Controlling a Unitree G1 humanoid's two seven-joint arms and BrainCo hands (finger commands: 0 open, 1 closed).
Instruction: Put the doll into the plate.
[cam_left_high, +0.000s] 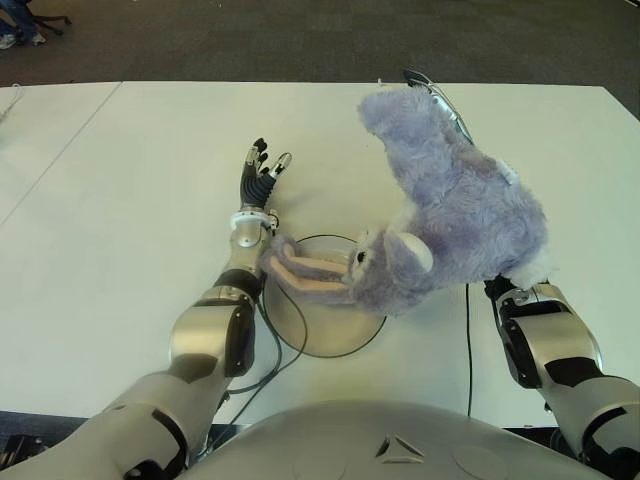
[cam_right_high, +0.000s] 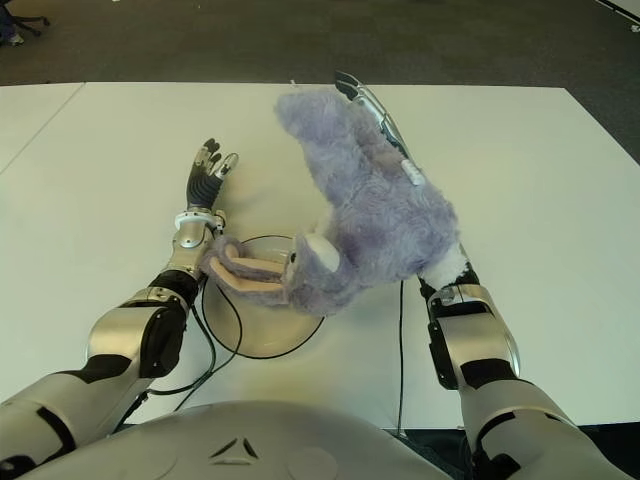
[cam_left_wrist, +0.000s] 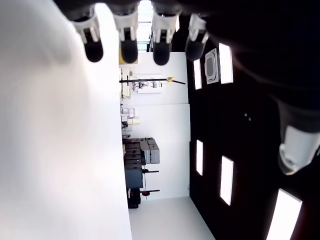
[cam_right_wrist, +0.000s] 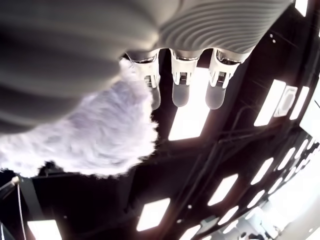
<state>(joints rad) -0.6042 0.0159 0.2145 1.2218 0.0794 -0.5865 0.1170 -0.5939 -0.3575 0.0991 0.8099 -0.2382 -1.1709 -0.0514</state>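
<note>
A fluffy lilac doll (cam_left_high: 450, 210) with long pink-lined ears lies draped over my right hand (cam_left_high: 432, 88) and forearm, tilted down to the left. Its head and both ears (cam_left_high: 305, 278) hang over the round dark-rimmed plate (cam_left_high: 310, 328) near the table's front edge. The right hand is palm up beneath the doll, and its straight fingers (cam_right_wrist: 182, 92) stick out past the doll's far end, not curled around it. My left hand (cam_left_high: 262, 165) shows just beyond the plate's left side, its fingers (cam_left_wrist: 127, 47) spread and holding nothing.
A thin black cable (cam_left_high: 468, 350) runs along the white table (cam_left_high: 130, 200) right of the plate. Another cable (cam_left_high: 275, 350) loops by my left forearm. A seam (cam_left_high: 60, 160) crosses the table at left. Dark carpet (cam_left_high: 300, 40) lies past the far edge.
</note>
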